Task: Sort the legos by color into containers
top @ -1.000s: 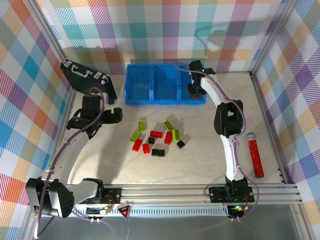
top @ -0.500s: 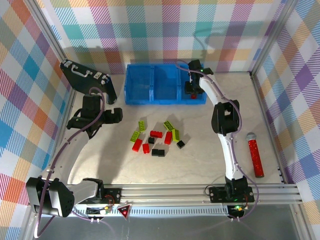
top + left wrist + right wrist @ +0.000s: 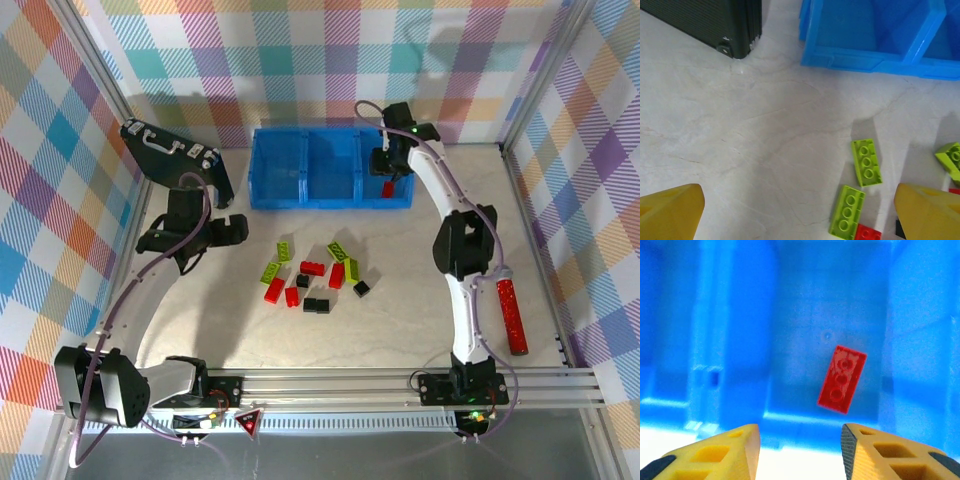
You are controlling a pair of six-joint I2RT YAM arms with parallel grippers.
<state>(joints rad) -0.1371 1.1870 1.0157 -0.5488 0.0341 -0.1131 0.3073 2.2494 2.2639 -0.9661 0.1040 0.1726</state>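
Top external: black briefcase (image 3: 175,160) beside bin (image 3: 300,201); red tube (image 3: 512,318) right.

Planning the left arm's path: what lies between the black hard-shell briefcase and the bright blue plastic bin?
Nothing: the left wrist view shows bare pale tabletop between the briefcase and the bin.

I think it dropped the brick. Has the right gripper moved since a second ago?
Yes. The right gripper has shifted toward the far wall over the blue bin, uncovering a red brick lying in the right compartment.
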